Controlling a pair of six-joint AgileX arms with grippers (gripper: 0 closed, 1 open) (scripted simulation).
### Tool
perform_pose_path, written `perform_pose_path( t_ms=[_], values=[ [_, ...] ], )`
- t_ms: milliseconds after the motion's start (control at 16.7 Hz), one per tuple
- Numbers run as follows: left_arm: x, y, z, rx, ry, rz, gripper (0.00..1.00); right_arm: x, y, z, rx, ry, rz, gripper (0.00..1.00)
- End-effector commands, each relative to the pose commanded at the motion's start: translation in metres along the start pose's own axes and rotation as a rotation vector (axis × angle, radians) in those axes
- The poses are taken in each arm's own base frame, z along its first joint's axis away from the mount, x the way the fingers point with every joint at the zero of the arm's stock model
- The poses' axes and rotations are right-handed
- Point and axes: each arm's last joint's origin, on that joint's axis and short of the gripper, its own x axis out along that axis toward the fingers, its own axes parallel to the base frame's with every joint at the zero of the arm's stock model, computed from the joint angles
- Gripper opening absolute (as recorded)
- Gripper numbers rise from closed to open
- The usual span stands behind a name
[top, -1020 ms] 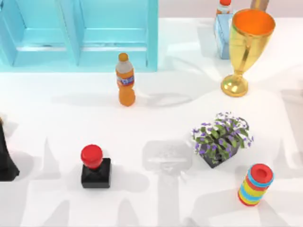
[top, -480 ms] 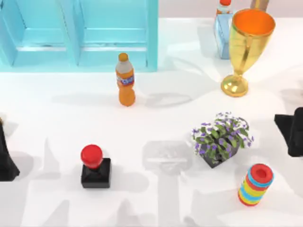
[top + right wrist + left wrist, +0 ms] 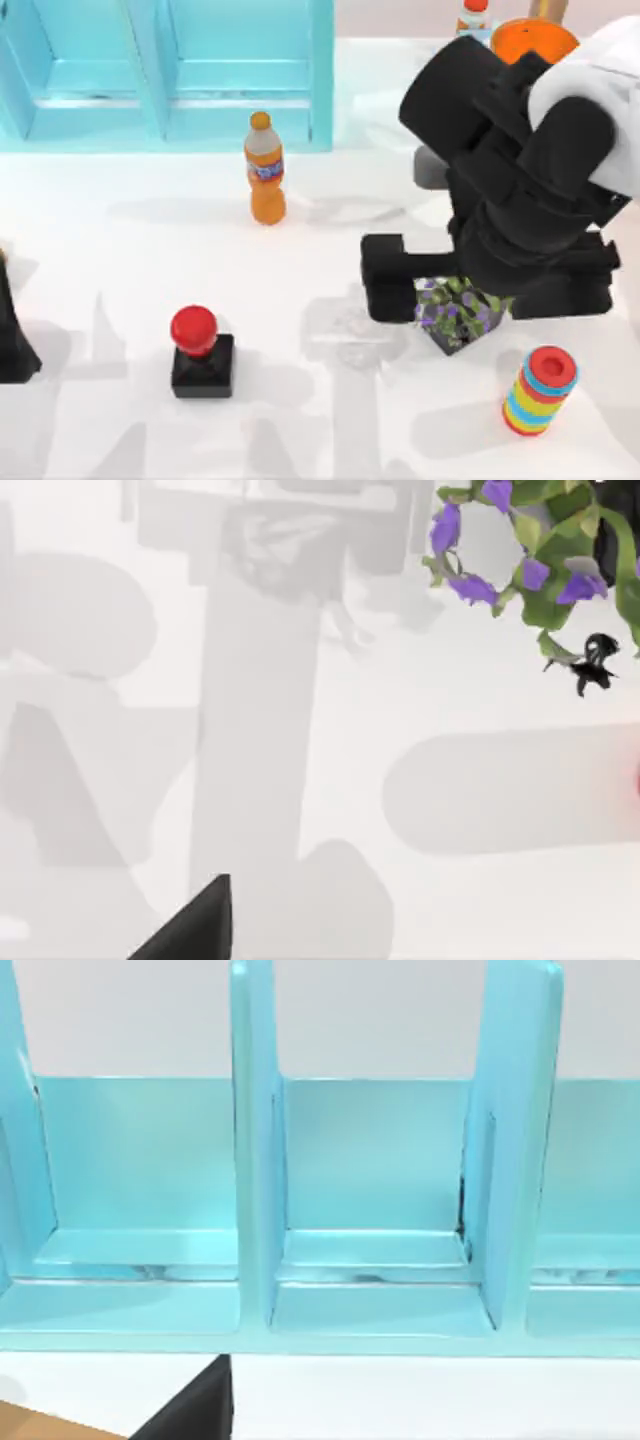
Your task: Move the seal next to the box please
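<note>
the seal (image 3: 201,352) stood upright on the white table (image 3: 100,250) toward its front left, free of any grip, orange bottle (image 3: 265,169) behind it, blue box (image 3: 165,70) at the back left, right gripper (image 3: 400,280) over the flowering plant (image 3: 455,305), left arm (image 3: 12,335) parked at the left edge

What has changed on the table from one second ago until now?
The right arm swung in from the table's right edge and now hangs over the purple-flowered plant, hiding most of the golden goblet. Nothing was grasped. The red-knobbed black seal, the orange bottle and the striped cylinder stayed in place.
</note>
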Motion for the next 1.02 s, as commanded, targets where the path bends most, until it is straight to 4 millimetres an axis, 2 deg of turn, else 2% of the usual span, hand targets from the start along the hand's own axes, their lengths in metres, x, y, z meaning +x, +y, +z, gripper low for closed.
perform_pose_path(
  t_ms=[120,300,540,780,1020],
  values=[
    [0.000,0.000,0.000,0.000,0.000,0.000,1.00,0.017,0.044,0.011,0.001,0.080,-0.093,1.00],
    [0.000,0.000,0.000,0.000,0.000,0.000,1.00,0.038,0.107,0.018,0.006,0.101,-0.191,1.00],
    [0.000,0.000,0.000,0.000,0.000,0.000,1.00,0.047,0.173,0.013,0.028,0.012,-0.209,1.00],
    [0.000,0.000,0.000,0.000,0.000,0.000,1.00,0.044,0.211,0.004,0.062,-0.098,-0.159,1.00],
    [0.000,0.000,0.000,0.000,0.000,0.000,1.00,0.040,0.223,0.000,0.081,-0.148,-0.127,1.00]
  ],
)
